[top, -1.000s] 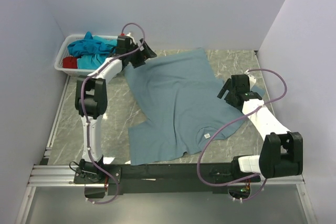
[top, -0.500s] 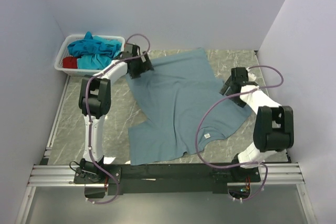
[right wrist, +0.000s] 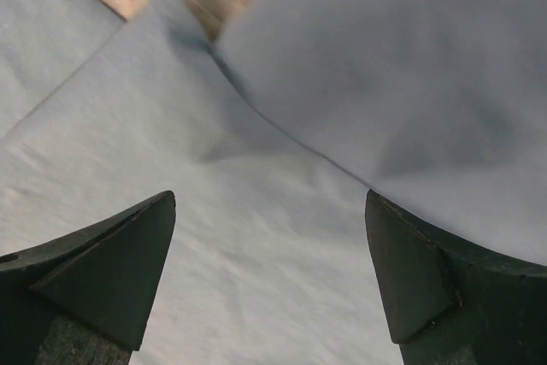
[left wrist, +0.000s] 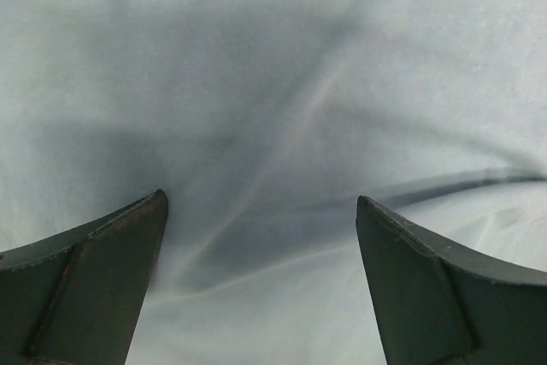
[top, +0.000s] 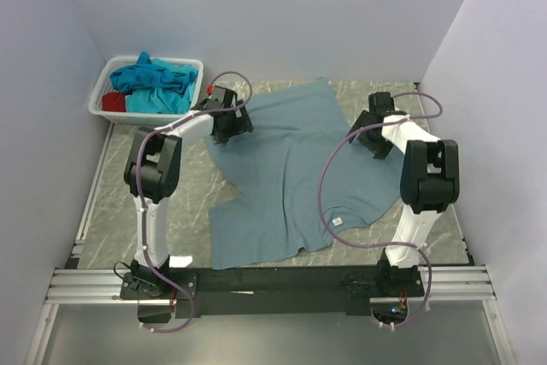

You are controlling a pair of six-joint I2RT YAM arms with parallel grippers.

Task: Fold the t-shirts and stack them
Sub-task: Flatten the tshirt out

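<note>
A dusty grey-blue t-shirt (top: 291,168) lies spread on the table, its small white neck label (top: 337,221) towards the near side. My left gripper (top: 235,122) hangs open over the shirt's far left part, and the left wrist view shows wrinkled cloth (left wrist: 273,126) between its wide-apart fingers (left wrist: 94,271). On the shirt's right side my right gripper (top: 363,138) is open too, above a fold line in the cloth (right wrist: 282,151), nothing held. Turquoise t-shirts (top: 154,79) and a red t-shirt (top: 113,102) sit in the basket.
A white plastic basket (top: 104,83) stands at the far left corner. Marbled grey tabletop (top: 184,203) shows left of the shirt and at the far right. Pale walls close in on the left, back and right. Purple cables loop from both arms.
The left gripper has come away from the basket, down and towards the near side onto the shirt's far left part. The right arm has swung towards the far side, its gripper now over the shirt's right side.
</note>
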